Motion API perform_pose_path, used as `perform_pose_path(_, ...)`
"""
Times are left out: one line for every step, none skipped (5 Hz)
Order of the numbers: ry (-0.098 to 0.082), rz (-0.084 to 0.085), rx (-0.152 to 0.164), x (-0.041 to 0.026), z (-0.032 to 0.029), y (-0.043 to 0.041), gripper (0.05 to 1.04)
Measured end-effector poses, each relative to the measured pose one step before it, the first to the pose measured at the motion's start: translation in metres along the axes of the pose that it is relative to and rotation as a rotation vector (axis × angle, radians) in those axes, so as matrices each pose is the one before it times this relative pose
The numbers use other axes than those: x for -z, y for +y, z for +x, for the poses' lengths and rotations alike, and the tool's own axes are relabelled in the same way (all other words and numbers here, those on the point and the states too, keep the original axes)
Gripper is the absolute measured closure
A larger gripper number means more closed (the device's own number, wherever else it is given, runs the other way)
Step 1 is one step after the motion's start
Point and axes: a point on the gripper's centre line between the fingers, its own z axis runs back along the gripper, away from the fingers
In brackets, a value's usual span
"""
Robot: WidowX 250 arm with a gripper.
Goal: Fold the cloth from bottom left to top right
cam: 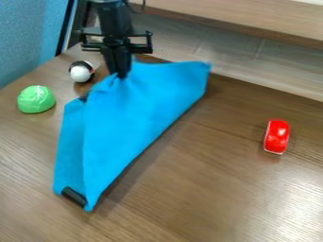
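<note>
The blue cloth [129, 123] lies bunched and partly folded on the left half of the wooden table, with a long diagonal edge running from its lower tip up to its upper right corner. Black patches show at its lower left corner and along its upper left edge. Over the cloth's upper part hangs the black gripper [122, 75], pointing down, its tips close together on a pinched-up bit of the fabric.
A green rounded object [36, 99] and a black-and-white ball [81, 71] sit left of the cloth. A small red object [276, 136] is at the right. Behind the table [208, 189] runs a wooden ledge [252, 21], with a blue panel at the upper left.
</note>
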Motion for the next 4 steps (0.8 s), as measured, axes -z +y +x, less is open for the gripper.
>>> perform_pose_path(0.0156, 0.0145, -0.0278, 0.00851, 0.00207, 0.01670, 1.015)
perform_pose_path(0.0108, 0.0056, -0.0068, 0.01584, 0.00469, 0.01299, 1.015)
perform_pose_path(0.0165, 0.0044, 0.0399, 0.01873, 0.00466, 0.00296, 1.015)
perform_pose_path(-0.0229, 0.0071, 0.0433, 0.00720, 0.01042, 0.00109, 1.015)
